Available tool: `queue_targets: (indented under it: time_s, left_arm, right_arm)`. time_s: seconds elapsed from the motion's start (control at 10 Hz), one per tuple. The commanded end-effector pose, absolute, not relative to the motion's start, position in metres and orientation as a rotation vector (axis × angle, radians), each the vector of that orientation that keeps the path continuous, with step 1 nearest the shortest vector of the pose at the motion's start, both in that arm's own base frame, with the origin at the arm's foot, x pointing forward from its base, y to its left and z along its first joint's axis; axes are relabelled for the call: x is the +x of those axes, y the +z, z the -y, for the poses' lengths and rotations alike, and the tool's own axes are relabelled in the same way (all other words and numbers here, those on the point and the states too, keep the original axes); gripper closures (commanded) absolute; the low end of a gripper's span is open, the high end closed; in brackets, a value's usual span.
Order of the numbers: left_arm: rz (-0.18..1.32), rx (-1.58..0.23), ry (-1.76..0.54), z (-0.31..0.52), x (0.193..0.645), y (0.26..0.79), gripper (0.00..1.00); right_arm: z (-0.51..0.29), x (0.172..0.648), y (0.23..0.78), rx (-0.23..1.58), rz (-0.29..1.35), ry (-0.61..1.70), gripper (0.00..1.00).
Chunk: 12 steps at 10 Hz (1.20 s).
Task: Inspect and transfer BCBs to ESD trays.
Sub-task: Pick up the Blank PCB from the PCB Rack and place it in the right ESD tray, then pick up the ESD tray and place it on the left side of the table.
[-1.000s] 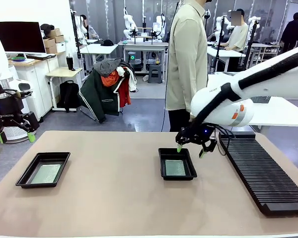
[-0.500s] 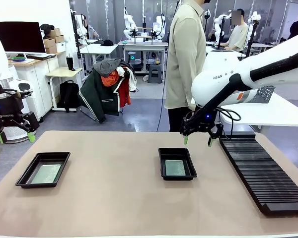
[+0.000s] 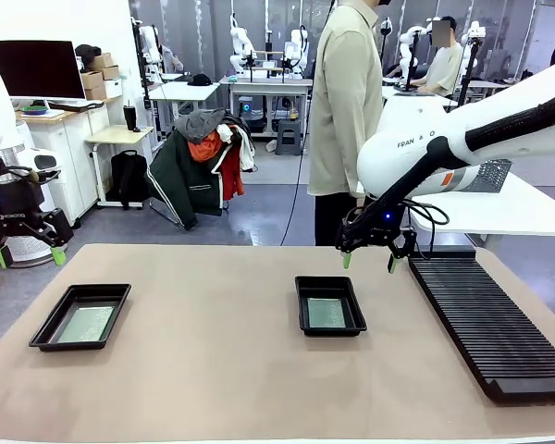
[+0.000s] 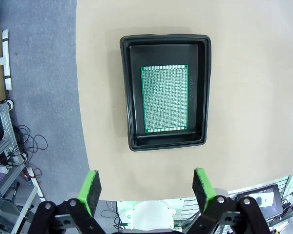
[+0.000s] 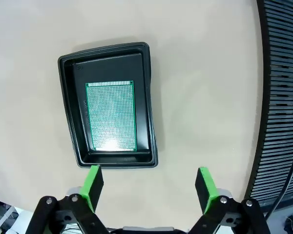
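Two black ESD trays sat on the tan desk (image 3: pixel 213 370), and each already carried one green BCB lying flat on its floor. The left tray (image 3: pixel 48 333) lay near the desk's left edge, with its board (image 3: pixel 85 324) resting inside the rim; the left wrist view showed that board (image 4: pixel 165 99) square within the tray (image 4: pixel 202 87), clear of the walls. The middle tray (image 3: pixel 301 314) sat near the desk's centre, toward the far edge, with its board (image 3: pixel 326 313) likewise flat inside; the right wrist view showed the same board (image 5: pixel 111 116) within its tray (image 5: pixel 68 112).

The left hand (image 3: pixel 26 252) hung off the desk's left edge, fingers spread and holding nothing. The right hand (image 3: pixel 368 262) hovered above the far edge, between the middle tray and the long ribbed rack (image 3: pixel 490 324) along the right edge, also spread and empty.

Judging from this, both trays appeared filled and no loose board lay on the desk or in the rack's visible slots. The transfer looked essentially done; what remained, if anything, seemed to be parking the arms. A person (image 3: pixel 347 111) stood at the far edge.
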<state>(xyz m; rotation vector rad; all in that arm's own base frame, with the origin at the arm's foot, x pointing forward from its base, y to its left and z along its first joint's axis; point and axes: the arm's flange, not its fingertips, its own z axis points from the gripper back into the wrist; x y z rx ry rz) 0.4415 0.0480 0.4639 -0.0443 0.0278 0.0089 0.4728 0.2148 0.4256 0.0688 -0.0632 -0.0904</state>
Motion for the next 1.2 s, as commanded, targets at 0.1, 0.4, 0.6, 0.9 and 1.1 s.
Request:
queue_targets:
  time_s: [0.1, 0.4, 0.6, 0.9, 1.1]
  left_arm:
    - [-0.026, -0.045, 0.008, -0.0487, 0.4419, 0.4631, 0.00]
    - [-0.026, -0.045, 0.008, -0.0487, 0.4419, 0.4631, 0.00]
    - [-0.026, -0.045, 0.008, -0.0487, 0.4419, 0.4631, 0.00]
    - [-0.026, -0.045, 0.008, -0.0487, 0.4419, 0.4631, 0.00]
    - [-0.026, -0.045, 0.008, -0.0487, 0.4419, 0.4631, 0.00]
  right_arm:
    - [-0.2165, 0.4713, 0.4262, 0.068, 0.064, -0.087, 0.00]
    - [-0.2165, 0.4713, 0.4262, 0.068, 0.064, -0.087, 0.00]
    - [-0.2165, 0.4713, 0.4262, 0.068, 0.064, -0.087, 0.00]
    - [-0.2165, 0.4713, 0.4262, 0.068, 0.064, -0.087, 0.00]
    - [-0.2165, 0.4713, 0.4262, 0.068, 0.064, -0.087, 0.00]
